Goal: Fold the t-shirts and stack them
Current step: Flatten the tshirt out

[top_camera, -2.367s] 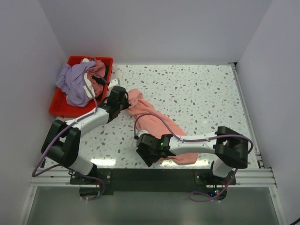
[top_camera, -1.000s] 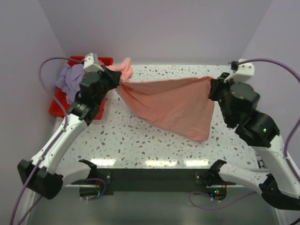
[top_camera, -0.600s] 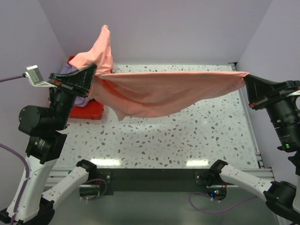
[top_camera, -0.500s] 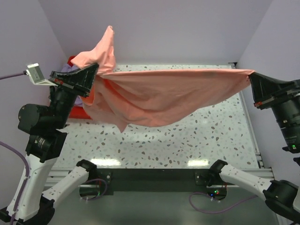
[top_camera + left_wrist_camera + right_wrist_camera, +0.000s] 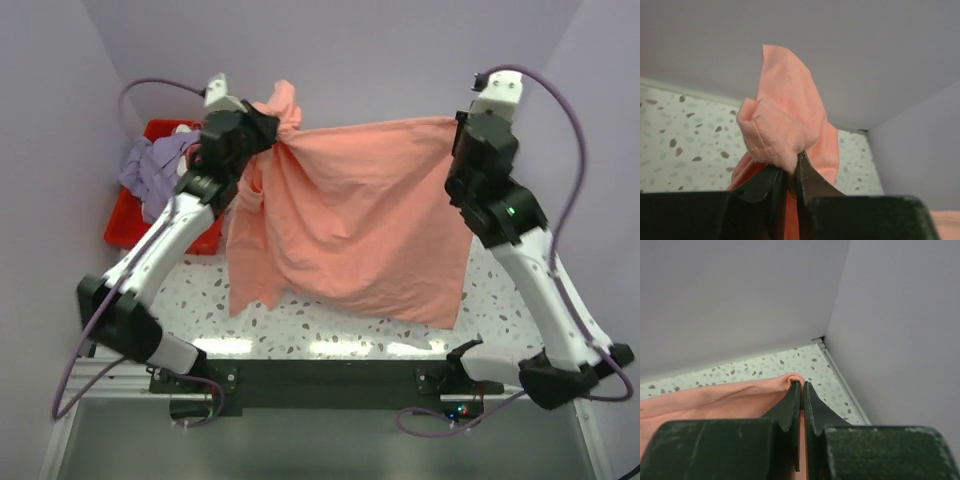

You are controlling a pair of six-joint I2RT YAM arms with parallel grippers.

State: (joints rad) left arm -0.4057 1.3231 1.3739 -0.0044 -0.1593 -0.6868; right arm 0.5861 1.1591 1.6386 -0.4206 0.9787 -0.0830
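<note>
In both clamped end effectors [image 5: 791,171] [image 5: 802,390], salmon-pink t-shirt [image 5: 350,220]

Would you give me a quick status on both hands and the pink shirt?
Left hand shut on pink shirt. Right hand shut on its far corner. Shirt hangs spread over table. Bin with other shirts far left.

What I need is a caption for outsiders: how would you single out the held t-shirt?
Above the speckled table hangs the salmon-pink t-shirt, its top edge pinched by the left gripper and right gripper. Unlike the lavender t-shirt bunched in the red bin, it is spread open.
</note>
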